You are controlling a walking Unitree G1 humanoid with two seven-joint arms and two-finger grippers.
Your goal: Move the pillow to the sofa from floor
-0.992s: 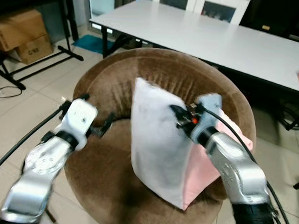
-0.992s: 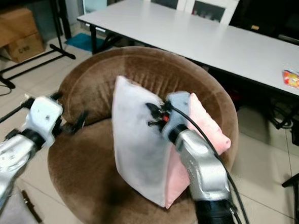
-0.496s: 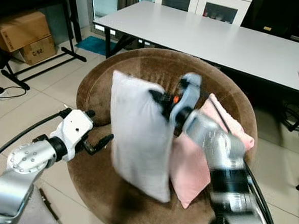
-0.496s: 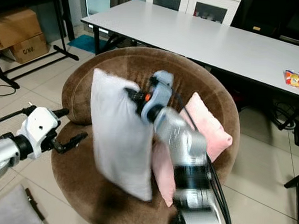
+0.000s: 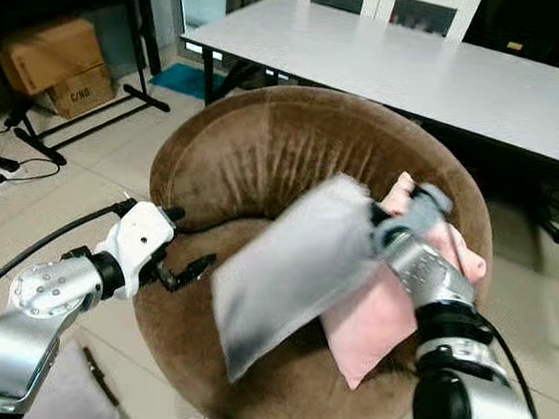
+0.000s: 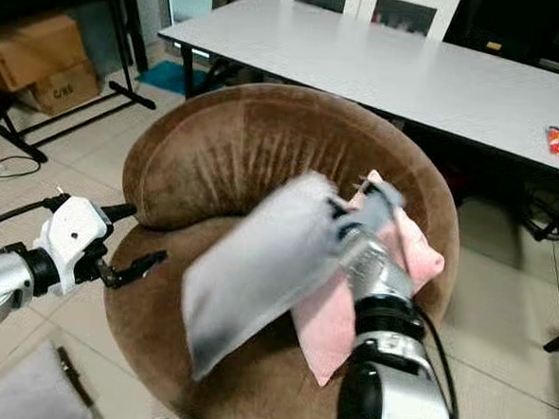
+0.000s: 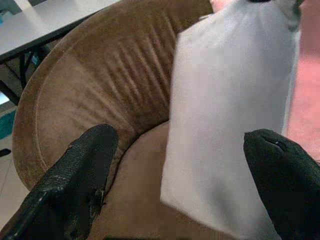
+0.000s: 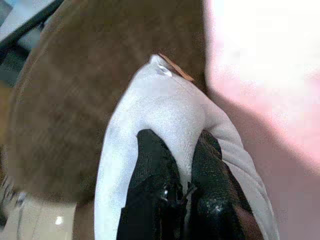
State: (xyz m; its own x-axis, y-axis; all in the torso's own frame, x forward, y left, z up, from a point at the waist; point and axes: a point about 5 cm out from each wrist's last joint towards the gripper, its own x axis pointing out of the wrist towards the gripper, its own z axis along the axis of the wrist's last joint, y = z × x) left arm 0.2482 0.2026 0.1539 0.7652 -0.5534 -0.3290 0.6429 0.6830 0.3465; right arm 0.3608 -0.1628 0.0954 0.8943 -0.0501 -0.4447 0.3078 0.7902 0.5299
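Right gripper [image 8: 181, 165] is pinching the white pillow [image 5: 290, 267] by its corner, dangling it blurred over the brown sofa [image 5: 255, 151], pink pillow [image 5: 377, 315] at three o'clock. Left gripper [image 7: 175, 175] is hovering at nine o'clock, fingers spread.

Bare brown seat [image 5: 277, 399] lies free to the left of the right hand [image 8: 172, 172]; pink cushion [image 5: 372, 320] blocks just below that hand.

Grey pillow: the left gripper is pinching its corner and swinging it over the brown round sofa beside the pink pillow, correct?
Not quite. The right gripper pinches the grey pillow, as the right wrist view shows; the left gripper hangs open beside the sofa. The pink pillow part holds.
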